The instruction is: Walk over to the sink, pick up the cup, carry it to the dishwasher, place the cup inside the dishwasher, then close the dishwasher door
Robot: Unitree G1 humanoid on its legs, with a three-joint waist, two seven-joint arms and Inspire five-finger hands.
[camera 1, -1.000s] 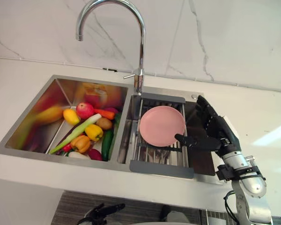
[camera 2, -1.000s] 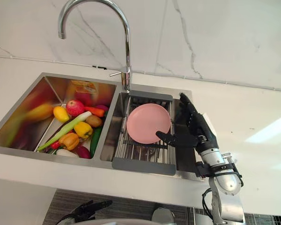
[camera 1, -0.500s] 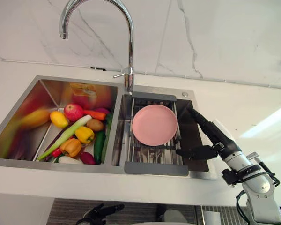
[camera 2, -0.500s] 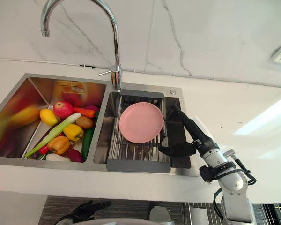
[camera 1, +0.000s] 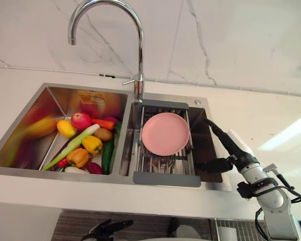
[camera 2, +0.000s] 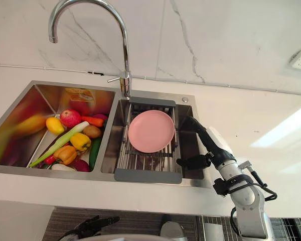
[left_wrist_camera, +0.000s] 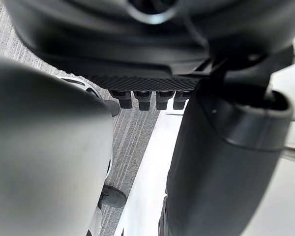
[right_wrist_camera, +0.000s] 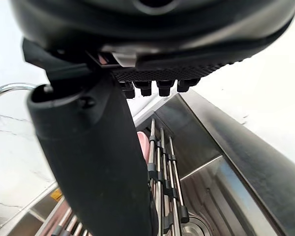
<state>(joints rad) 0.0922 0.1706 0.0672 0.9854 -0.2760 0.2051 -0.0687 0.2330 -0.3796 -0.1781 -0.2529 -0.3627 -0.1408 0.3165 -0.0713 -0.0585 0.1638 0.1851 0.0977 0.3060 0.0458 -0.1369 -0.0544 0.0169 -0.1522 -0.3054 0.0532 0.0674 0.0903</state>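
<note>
Right eye view: right hand [camera 2: 214, 152] fingers straight, empty, over sink [camera 2: 160, 95] beside rack [camera 2: 148, 161] with pink plate [camera 2: 151, 131]. Can't tell where cup sits. Left hand [camera 2: 93, 224] relaxed, low. Risk: blind reach snags rack, tips plate.

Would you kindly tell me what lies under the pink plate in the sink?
A wire rack spanning the right basin holds the plate. The basin floor beneath is covered.

Pink plate [right_wrist_camera: 141, 141]: in the right wrist view, mostly hidden behind the thumb of the right hand [right_wrist_camera: 93, 162].
Drying rack [camera 1: 163, 164]: middle bars covered by the plate.
Sink [camera 2: 40, 171]: left corner cut off.
</note>
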